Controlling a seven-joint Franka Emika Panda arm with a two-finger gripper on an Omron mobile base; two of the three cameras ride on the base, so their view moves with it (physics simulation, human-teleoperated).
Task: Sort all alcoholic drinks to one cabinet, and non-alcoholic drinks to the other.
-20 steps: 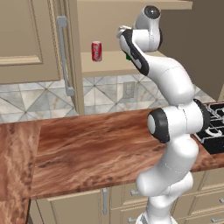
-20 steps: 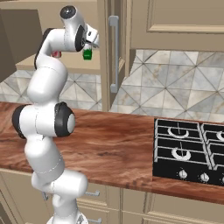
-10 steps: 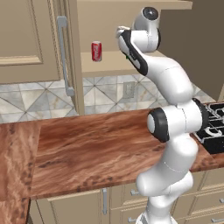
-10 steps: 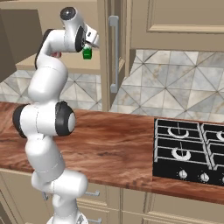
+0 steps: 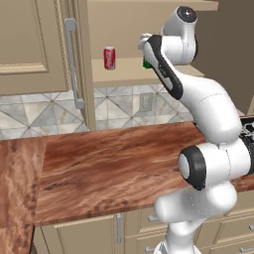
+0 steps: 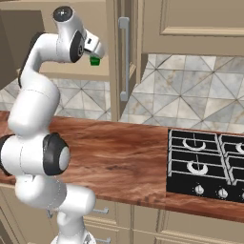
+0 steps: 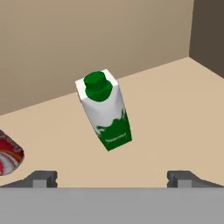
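While the white robot arm reaches up into an open wall cabinet [image 5: 149, 30], its gripper [image 7: 112, 177] hangs just above the cabinet's flat tan shelf [image 7: 175, 109] with the jaws spread wide and nothing between them. From the hand camera, the two dark fingertips [image 7: 41, 178] stand far apart at the bottom of the picture, one on each side. Between and beyond them a small green-and-white carton [image 7: 105, 111] with a round green cap stands on the shelf, free of the jaws. A red soda can [image 7: 8, 157] sits on the same shelf to one side of the carton, cut off by the picture's edge.

From the left base camera, the red soda can [image 5: 109, 58] stands upright on the shelf, apart from the arm's hand, and a sliver of the green carton [image 5: 147, 64] peeks out beside the wrist. The cabinet's panelled door [image 5: 79, 59] is swung open edge-on, with a vertical grey bar handle [image 5: 73, 62]. A second, shut cabinet door [image 5: 27, 44] lies further left.

From the right base camera, the carton [image 6: 95, 60] shows as a small green patch just below the hand. Underneath runs a reddish wooden countertop [image 6: 119, 157] with a black gas hob [image 6: 205, 164] set into it, backed by patterned grey tiles [image 6: 190, 95].
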